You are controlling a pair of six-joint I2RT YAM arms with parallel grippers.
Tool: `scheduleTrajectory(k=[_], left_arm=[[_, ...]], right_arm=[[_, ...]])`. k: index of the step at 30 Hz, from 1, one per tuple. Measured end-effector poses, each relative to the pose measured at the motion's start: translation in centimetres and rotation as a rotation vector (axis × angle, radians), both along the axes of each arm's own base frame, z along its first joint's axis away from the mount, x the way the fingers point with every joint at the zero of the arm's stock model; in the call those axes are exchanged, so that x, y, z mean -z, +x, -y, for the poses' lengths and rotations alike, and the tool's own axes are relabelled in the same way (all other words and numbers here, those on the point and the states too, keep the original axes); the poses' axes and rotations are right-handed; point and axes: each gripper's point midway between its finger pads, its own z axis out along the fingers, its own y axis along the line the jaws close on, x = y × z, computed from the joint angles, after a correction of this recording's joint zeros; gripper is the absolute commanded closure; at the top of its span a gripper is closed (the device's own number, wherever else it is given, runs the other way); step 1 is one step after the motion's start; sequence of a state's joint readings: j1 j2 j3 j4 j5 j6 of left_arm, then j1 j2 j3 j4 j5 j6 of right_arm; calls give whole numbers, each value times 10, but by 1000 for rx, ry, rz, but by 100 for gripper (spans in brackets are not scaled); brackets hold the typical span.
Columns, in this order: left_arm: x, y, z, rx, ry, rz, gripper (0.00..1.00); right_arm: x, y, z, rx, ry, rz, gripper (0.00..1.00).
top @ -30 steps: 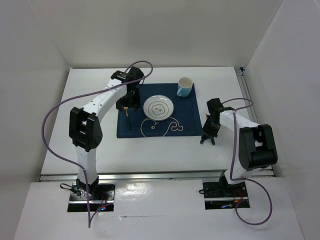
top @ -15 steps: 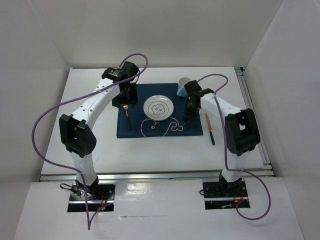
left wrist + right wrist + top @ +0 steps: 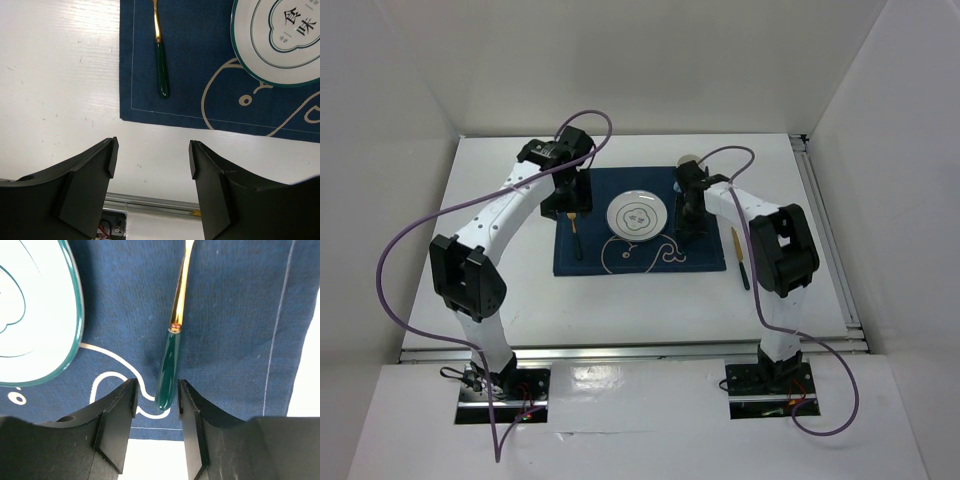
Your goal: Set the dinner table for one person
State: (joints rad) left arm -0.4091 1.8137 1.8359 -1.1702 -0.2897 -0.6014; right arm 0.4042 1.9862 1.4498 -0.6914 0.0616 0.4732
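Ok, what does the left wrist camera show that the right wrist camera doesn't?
Only left wrist: the left gripper, open over the dinner table, the front metal rail, and a green-handled utensil lying left of the plate. Only right wrist: the right gripper straddling a second green-handled utensil near the navy placemat's right edge. Both: the plate and the navy placemat.
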Motion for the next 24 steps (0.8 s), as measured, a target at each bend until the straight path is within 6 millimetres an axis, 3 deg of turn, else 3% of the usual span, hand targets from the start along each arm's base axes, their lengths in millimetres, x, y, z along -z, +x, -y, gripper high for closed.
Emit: scheduleTrajectory(k=[3,7,8,9,12,13,16,21,24], left_arm=[[2,-2,1,3,-6,-6,25],[1,0,4,8,-18,1,25],[1,1,4,9,-21,4,25],[1,1,5,12,-23,6,25],[0,2,6,27,-26,10,25],[-1,2,6,32,-29,12,25],[-4,3,9,40,-47,23,25],[-8,5,13,47,-70,40,25],[-8,6,14,49,-72,46,25]], right_arm=[[-8,5,2,7,-10,26,52],[-25,7,19,42,-25,67,53],[-32,5,29,63,-23,78,49],[-38,2,44,96,-25,87,37],[-52,-6,97,224,-28,105,16],[-53,-11,118,279,-34,104,14],[-45,-35,153,379,-58,67,8],[-15,-74,156,402,-55,-66,10],[-4,-83,156,412,-41,-111,16]])
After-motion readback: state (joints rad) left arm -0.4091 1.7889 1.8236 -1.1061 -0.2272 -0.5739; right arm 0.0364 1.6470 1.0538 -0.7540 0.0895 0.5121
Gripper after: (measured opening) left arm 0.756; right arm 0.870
